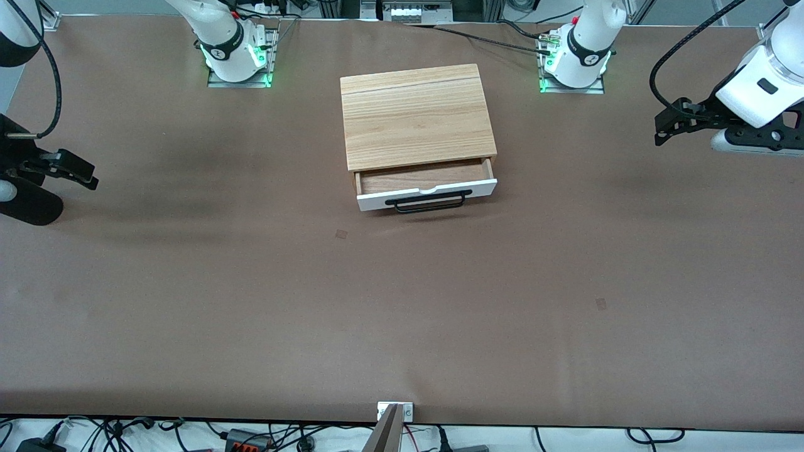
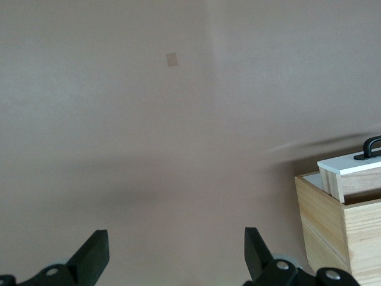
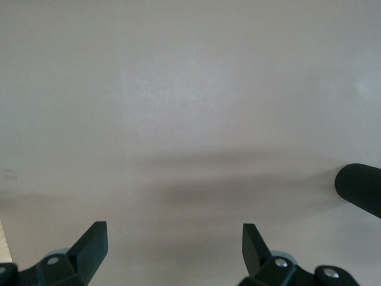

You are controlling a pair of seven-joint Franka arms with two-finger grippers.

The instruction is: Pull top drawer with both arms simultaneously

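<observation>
The cabinet box (image 1: 417, 115) sits on the brown table (image 1: 402, 301) between the two arm bases, and everything else is placed from it. The top drawer (image 1: 427, 185) stands partly pulled out of the cabinet's front, toward the front camera, its brown wooden inside showing as a narrow strip. Its white front panel carries the black bar handle (image 1: 429, 201), which nothing touches.

The left gripper (image 1: 666, 125) hangs in the air well apart from the cabinet, over the left arm's end of the table, with its fingers (image 2: 95, 253) spread wide and holding nothing. In the left wrist view the cabinet's corner (image 2: 342, 229) shows at the edge.

The right gripper (image 1: 78, 172) hangs over the right arm's end of the table, also well apart from the cabinet, its fingers (image 3: 92, 244) likewise parted and empty
</observation>
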